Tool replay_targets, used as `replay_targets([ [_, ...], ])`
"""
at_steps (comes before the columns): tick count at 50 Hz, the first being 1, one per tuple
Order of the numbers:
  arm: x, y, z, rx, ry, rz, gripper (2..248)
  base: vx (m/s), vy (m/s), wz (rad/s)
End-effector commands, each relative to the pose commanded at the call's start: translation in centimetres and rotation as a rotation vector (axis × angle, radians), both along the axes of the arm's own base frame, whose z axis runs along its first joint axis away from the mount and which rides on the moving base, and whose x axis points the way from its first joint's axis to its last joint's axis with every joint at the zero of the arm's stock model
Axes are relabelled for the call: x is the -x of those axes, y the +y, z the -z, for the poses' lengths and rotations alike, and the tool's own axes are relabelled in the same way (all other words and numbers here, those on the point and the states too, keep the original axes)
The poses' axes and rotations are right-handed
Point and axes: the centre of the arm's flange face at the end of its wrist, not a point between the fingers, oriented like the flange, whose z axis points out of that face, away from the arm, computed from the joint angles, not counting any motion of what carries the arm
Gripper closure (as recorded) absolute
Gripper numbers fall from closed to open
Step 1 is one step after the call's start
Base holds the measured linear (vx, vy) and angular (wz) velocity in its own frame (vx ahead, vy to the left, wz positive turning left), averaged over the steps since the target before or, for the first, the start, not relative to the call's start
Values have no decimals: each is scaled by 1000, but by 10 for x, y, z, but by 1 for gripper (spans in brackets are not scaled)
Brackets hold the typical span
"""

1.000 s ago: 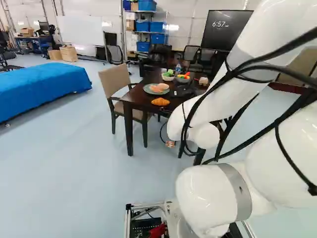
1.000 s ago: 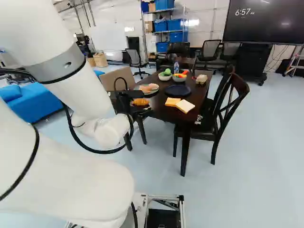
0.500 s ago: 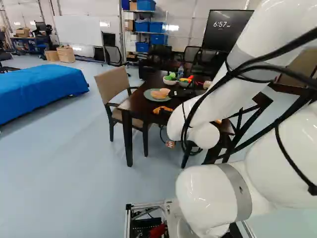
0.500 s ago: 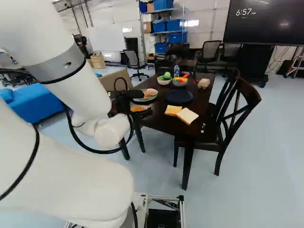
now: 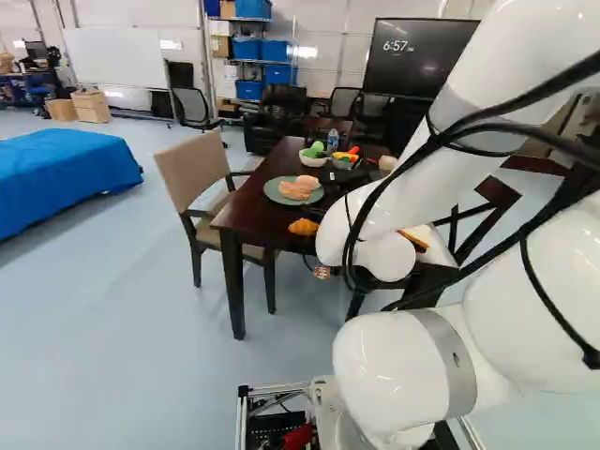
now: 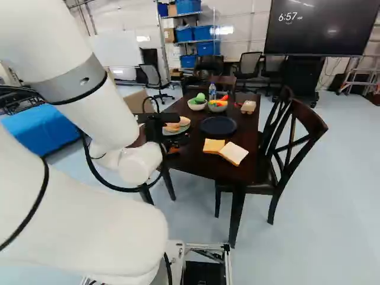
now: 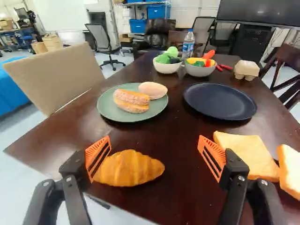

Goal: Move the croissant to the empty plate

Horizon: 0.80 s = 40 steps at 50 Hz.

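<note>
In the right base view my gripper [image 6: 173,140] is at the table's near left corner, partly hidden by its own black wrist. The wrist view shows the gripper [image 7: 154,152] open, orange pads wide apart, nothing held. The golden croissant [image 7: 129,168] lies on bare tabletop below and ahead of the fingers, closer to one finger, whose pad overlaps its end in that view. It also appears in the left base view as an orange croissant [image 5: 303,227]. The empty dark blue plate [image 7: 220,101] lies flat farther ahead, beyond the other finger.
A green plate [image 7: 133,115] with bread items is beyond the croissant. Bread slices [image 7: 248,152] lie on the near side of the blue plate. Two bowls of vegetables [image 6: 208,105], a bottle [image 7: 188,43] and an egg carton [image 7: 246,70] stand farther back. Chairs [image 6: 291,148] flank the dark table [image 6: 202,163].
The base has moved: the table and chairs have come nearer, and the scene has shifted left in both base views. My arm keeps its pose over its lowest joint; the gripper is still at the same height above the table.
</note>
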Motion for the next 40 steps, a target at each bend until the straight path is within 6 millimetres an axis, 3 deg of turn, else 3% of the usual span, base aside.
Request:
replay_targets([
  [13,0,0,0,0,0,0,3,138,6,-283],
  [40,0,0,0,0,0,0,3,5,16,-7],
])
